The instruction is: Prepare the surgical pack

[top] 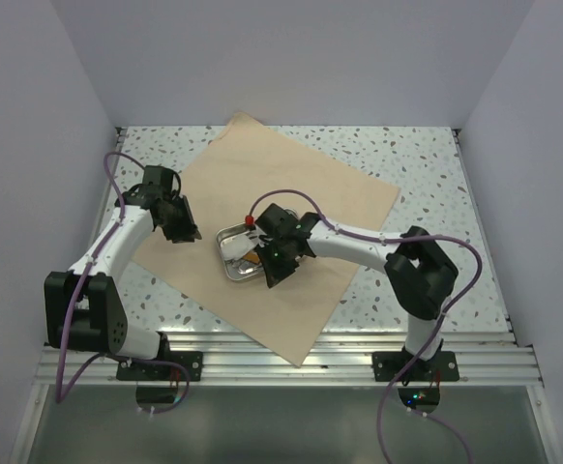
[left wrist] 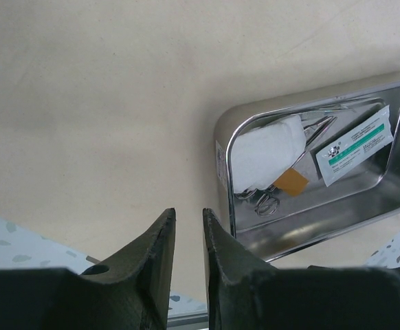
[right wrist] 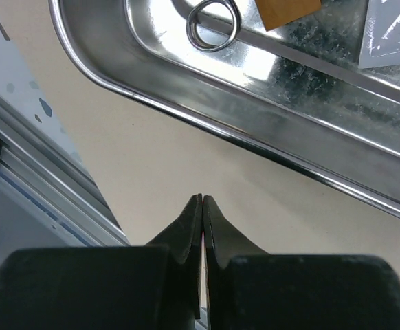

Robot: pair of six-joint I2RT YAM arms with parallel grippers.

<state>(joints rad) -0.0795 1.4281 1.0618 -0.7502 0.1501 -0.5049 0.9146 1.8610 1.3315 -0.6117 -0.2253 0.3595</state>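
R gripper [right wrist: 201,201] jaws pressed together, empty, over sheet [right wrist: 207,172] just beside tray [right wrist: 159,82] rim; L gripper [left wrist: 188,218] jaws slightly apart, empty, above sheet

Tray [left wrist: 310,223], holding gauze [left wrist: 265,155], scissors [left wrist: 263,201] and packet [left wrist: 357,146], on the sheet [left wrist: 117,103], just ahead of the right gripper [right wrist: 202,201], ahead-right of the left gripper [left wrist: 188,214].

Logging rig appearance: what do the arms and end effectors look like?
The left arm and right arm have white links, black joints, loose purple cables. The left end effector and right end effector are black with two tapered fingers. A red tab marks the right wrist.
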